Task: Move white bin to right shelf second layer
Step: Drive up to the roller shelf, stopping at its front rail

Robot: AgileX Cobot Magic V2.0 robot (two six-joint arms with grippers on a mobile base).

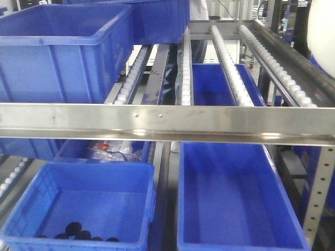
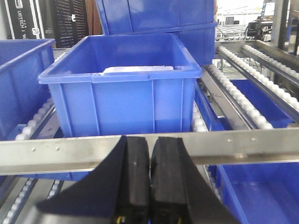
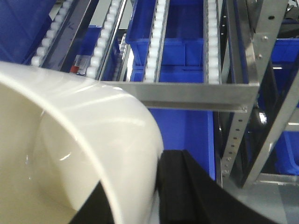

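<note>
Where lettering can be read, it is on a black case [image 2: 21, 18] far behind the steel front rail [image 1: 209, 123], at the upper left of the left wrist view. The white capitals appear to spell UBTECH, and the rest is cut off.

The right shelf second layer [image 1: 230, 78] runs back from that rail. Four roller tracks [image 1: 186, 68] can be counted in the front view, their small white rollers in sloping lines. Two screws [image 1: 135, 116] sit in the rail, left of its middle.

Behind the rail at the left, two blue crates stand on the tracks. The near crate [image 1: 57, 52] is just behind the rail and the second crate [image 1: 157, 21] is further back. Below the rail two open crates lie side by side. The left crate [image 1: 78, 209] holds several small dark round pieces [image 1: 76, 229], and the right crate [image 1: 235, 198] is next to it.

The white bin [image 3: 93, 121] is on the near side of the rail and higher than it, not touching the rollers. It is carried by the right gripper [image 3: 135, 172], whose black fingers [image 3: 180, 191] are clamped over the bin's wall, one inside and one outside.

The left gripper [image 2: 150, 140] hovers just in front of the rail, its two pads pressed nearly together with nothing between them. Directly behind the rail there stands a facing crate [image 2: 126, 93] with a pale flat thing [image 2: 138, 69] inside.
</note>
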